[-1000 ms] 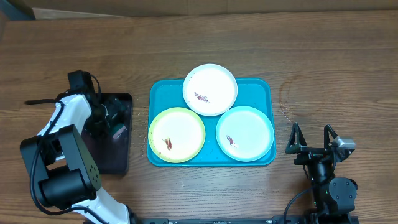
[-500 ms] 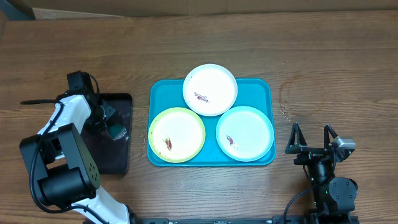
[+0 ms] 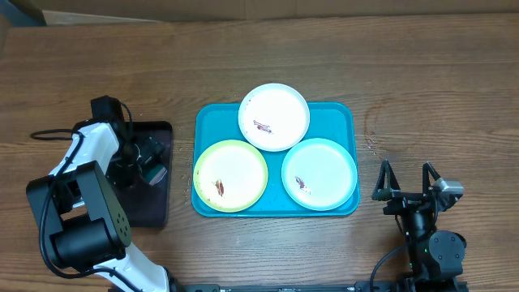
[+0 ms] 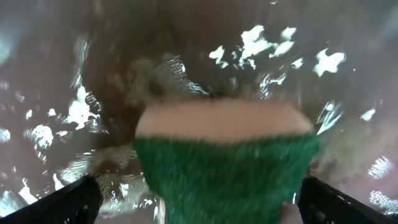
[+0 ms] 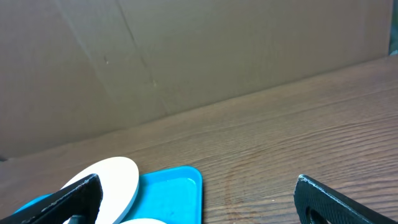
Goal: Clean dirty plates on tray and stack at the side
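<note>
Straddling the sponge (image 4: 224, 174) w/ left gripper (image 4: 205, 199) fingers apart, prob. unclamped, we've the yellow-green plate (image 3: 230, 175) nearest, rightward.

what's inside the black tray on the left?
A green sponge with a pale top layer, between the open fingers of the left gripper. The black tray floor glints around it; what's under the sponge is hidden.

Overhead view is evenly and brightly lit, sharp; thin soft shadows are cast around the turquoise tray (image 3: 342, 115) on the desk (image 3: 405, 65). Left wrist view is dim and heavily blurred: the green sponge (image 4: 224, 177) is out of focus, and white glare specks are scattered over the black tray (image 4: 50, 74). Right wrist view is softly lit and sharp.
</note>
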Robot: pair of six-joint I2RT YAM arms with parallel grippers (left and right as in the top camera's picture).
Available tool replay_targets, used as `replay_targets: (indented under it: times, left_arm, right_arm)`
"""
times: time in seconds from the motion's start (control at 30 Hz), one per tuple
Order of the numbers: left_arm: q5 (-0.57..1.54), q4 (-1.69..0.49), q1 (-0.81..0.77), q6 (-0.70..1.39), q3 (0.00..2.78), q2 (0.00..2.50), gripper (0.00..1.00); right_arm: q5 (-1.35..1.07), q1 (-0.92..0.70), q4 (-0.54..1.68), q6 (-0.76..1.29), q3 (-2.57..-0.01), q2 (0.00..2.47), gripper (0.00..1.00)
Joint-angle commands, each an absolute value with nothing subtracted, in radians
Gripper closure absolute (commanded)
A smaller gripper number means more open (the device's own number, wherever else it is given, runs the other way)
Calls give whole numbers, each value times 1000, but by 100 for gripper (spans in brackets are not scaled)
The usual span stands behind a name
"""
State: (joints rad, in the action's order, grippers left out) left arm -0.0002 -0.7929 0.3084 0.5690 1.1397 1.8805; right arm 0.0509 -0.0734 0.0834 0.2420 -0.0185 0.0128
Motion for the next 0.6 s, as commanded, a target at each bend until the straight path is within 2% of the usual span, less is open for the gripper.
replay_targets:
  times: [0.0,0.07,0.1,0.23,0.27,0.3,0.33,0.37,0.57]
  left_arm:
    - [139,-810,314,564,1101,1930,28]
    - [139,-811,314,564,1101,1930,76]
    - [139,-813,314,564,1101,1930,96]
    - [158,-819,314,565,1101,1930,96]
    - [158,-818,314,565,1101,1930,87]
    - [158,-818,314,564,1101,1930,60]
    - [158,-818,314,564,1101,1930,9]
    - [157,-818,314,564,1101,1930,0]
    - [173,-847,314,564,1101,1930,0]
  right_arm:
    - [47,-72,81,238,-8,4,0]
    - [47,-72,81,238,-8,4,0]
    - [47,-72,80,238,-8,4,0]
    - [47,-72,80,238,-8,4,0]
    - [47,-72,80,238,-8,4,0]
    - [47,-72,81,238,-8,4,0]
    - [47,-72,80,238,-8,4,0]
    - [47,-72,80,238,-8,4,0]
    - [47,-72,81,238,-8,4,0]
